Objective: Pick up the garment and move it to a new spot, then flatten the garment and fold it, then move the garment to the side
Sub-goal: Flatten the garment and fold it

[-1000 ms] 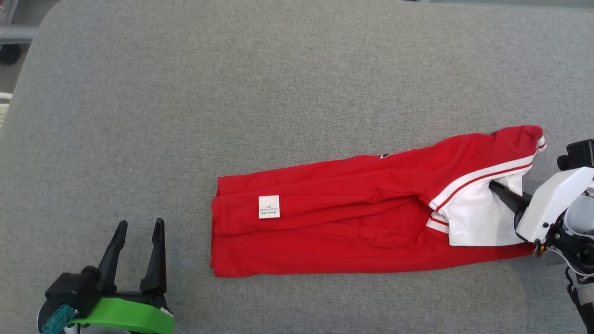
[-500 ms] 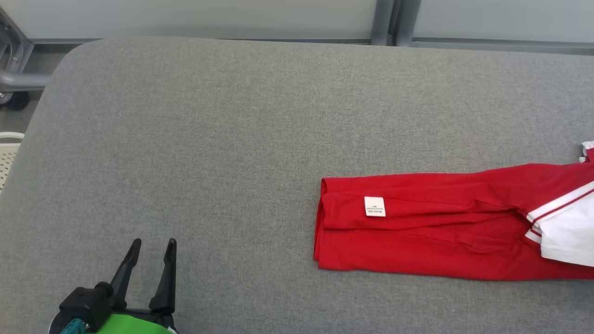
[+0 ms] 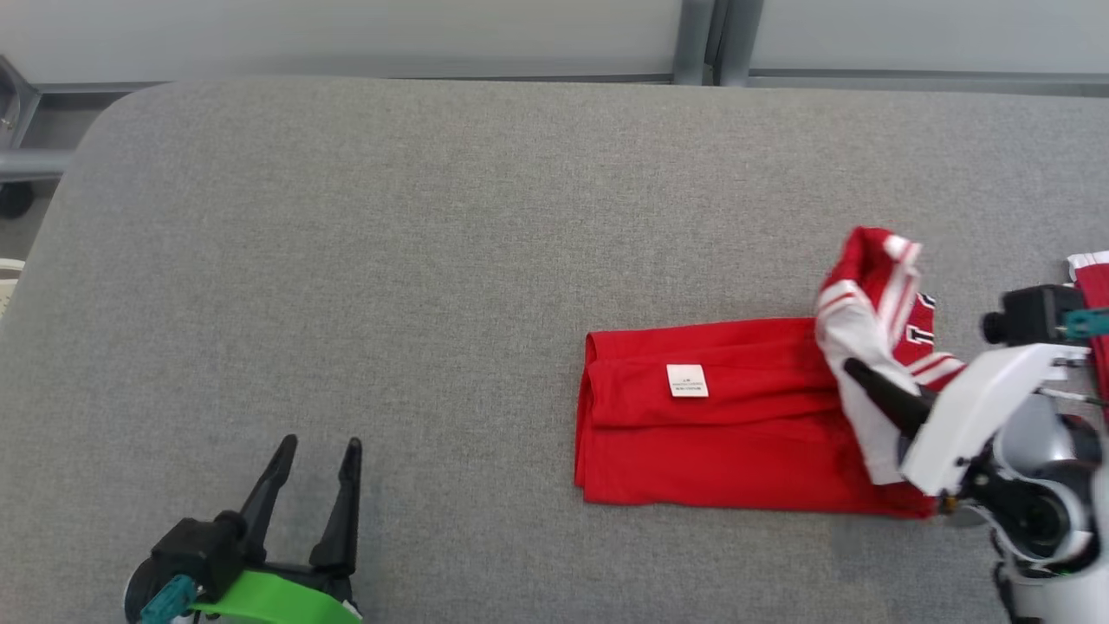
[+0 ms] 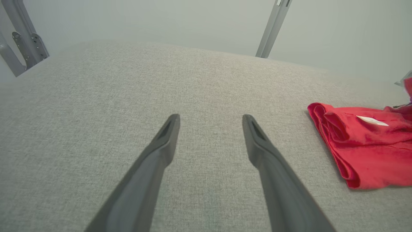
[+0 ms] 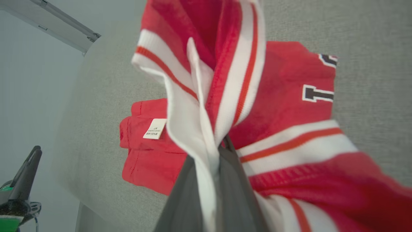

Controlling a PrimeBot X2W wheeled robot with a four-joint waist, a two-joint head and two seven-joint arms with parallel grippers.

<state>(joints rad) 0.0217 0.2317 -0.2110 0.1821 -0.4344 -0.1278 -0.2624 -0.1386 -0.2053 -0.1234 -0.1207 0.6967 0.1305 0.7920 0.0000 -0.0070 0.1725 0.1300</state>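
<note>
The red garment point(image 3: 736, 433) lies folded lengthwise on the grey table, with a white label point(image 3: 687, 380) near its left end. My right gripper point(image 3: 853, 371) is shut on the white, red-striped sleeve end, holding it raised and bunched above the garment's right part. In the right wrist view the shut gripper point(image 5: 215, 151) pinches white cloth, with the garment point(image 5: 283, 96) hanging around it. My left gripper point(image 3: 319, 446) stands open at the lower left, well clear of the cloth. The left wrist view shows that open gripper point(image 4: 210, 117) over bare table and the garment's left end point(image 4: 363, 141) to the right.
The grey padded table point(image 3: 390, 243) stretches wide to the left and back. Its far edge meets a pale wall with a metal post point(image 3: 697, 39). A metal frame point(image 3: 26, 160) stands off the left corner. A bit of red and white cloth point(image 3: 1093, 286) shows at the right edge.
The head camera has shifted. My right gripper has lifted the sleeve end off the table and carried it left over the garment, which now lies shorter. The left gripper stays open.
</note>
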